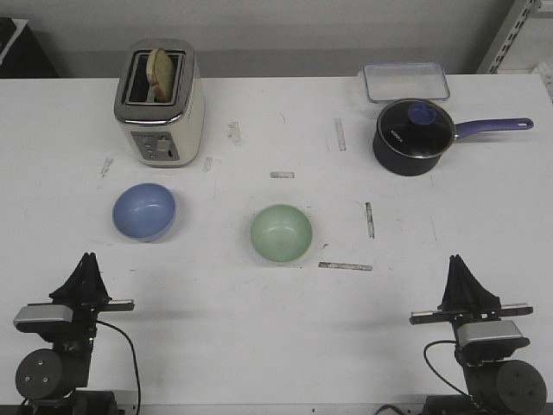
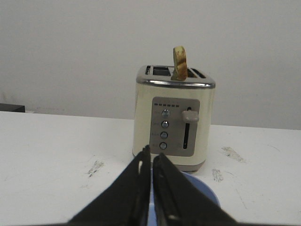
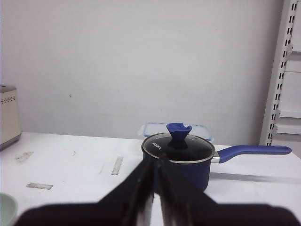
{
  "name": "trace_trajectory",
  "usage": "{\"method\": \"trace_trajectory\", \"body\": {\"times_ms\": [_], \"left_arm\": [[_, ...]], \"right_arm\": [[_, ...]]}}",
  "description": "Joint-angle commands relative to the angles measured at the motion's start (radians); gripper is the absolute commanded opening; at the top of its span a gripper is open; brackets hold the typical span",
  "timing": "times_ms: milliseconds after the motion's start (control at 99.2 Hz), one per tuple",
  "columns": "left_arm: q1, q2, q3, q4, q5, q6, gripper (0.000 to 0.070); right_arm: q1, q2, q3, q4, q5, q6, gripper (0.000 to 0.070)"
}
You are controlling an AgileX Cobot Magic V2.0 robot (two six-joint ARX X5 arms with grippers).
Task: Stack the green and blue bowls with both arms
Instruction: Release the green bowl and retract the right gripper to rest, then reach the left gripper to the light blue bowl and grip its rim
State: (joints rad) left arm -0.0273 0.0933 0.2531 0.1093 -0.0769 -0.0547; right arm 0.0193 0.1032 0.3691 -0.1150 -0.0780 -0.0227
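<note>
Bowls sit on the white table (image 1: 259, 346), both upright, hollow and well apart from each other, neither touched by an arm. Going by size, the cream toaster (image 1: 161, 104) comes first: it stands straight ahead of the left gripper (image 1: 87, 258), beyond the blue bowl, with a slice of bread (image 1: 160, 66) poking out of one slot. Next is the dark navy saucepan (image 1: 413, 135) with its glass lid and blue handle, far ahead of the right gripper (image 1: 457, 260) and a little inward of it, and just behind the pan lies a clear lidded container (image 1: 405, 82). The blue bowl (image 1: 144, 211) rests just ahead of the left gripper and slightly toward the robot's right; in the left wrist view only its rim shows, behind the fingertips. The green bowl (image 1: 282, 233) lies between the two arms, ahead of and well to the inner side of the right gripper, nearer the table's middle. Both grippers hover well above the table at the near edge, their pointed fingers pressed together with nothing between them. Short strips of grey tape (image 1: 346, 266) mark the tabletop near the green bowl.
</note>
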Motion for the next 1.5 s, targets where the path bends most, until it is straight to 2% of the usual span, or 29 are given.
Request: {"method": "trace_trajectory", "body": {"times_ms": [0,202,444,545,776,887,1039,1099,1200,1281,1382,1492], "left_arm": [[0.001,0.046,0.051,-0.010,-0.002,-0.010,0.0001],[0.000,0.250,0.213,-0.035,0.042,-0.009,0.0001],[-0.004,0.549,0.409,-0.071,0.131,-0.010,0.0001],[-0.018,0.669,0.510,-0.169,0.134,-0.035,0.0001],[-0.012,0.940,0.760,-0.524,0.145,-0.205,0.0001],[-0.006,1.053,0.855,-0.666,0.249,-0.205,0.0001],[0.055,1.179,0.963,-0.793,0.391,-0.217,0.0007],[0.077,1.220,1.001,-0.819,0.392,-0.234,0.0067],[0.117,1.285,1.056,-0.829,0.391,-0.254,0.0297],[0.148,1.336,1.094,-0.834,0.391,-0.254,0.0416],[0.172,1.399,1.126,-0.851,0.391,-0.254,0.0502],[0.193,1.458,1.138,-0.873,0.391,-0.251,0.0505]], "right_arm": [[0.001,-0.005,0.005,0.010,0.000,-0.005,0.0006],[0.001,-0.005,0.005,0.010,0.000,-0.005,0.0006],[0.001,-0.005,0.005,0.010,0.000,-0.005,0.0006],[0.001,-0.005,0.005,0.010,0.000,-0.005,0.0006],[0.001,-0.005,0.005,0.010,0.000,-0.005,0.0006],[0.001,-0.005,0.005,0.010,0.000,-0.005,0.0006],[0.001,-0.005,0.005,0.010,0.000,-0.005,0.0006],[0.001,-0.005,0.005,0.010,0.000,-0.005,0.0006],[0.001,-0.005,0.005,0.010,0.000,-0.005,0.0006],[0.001,-0.005,0.005,0.010,0.000,-0.005,0.0006],[0.001,-0.005,0.005,0.010,0.000,-0.005,0.0006],[0.001,-0.005,0.005,0.010,0.000,-0.005,0.0006]]}}
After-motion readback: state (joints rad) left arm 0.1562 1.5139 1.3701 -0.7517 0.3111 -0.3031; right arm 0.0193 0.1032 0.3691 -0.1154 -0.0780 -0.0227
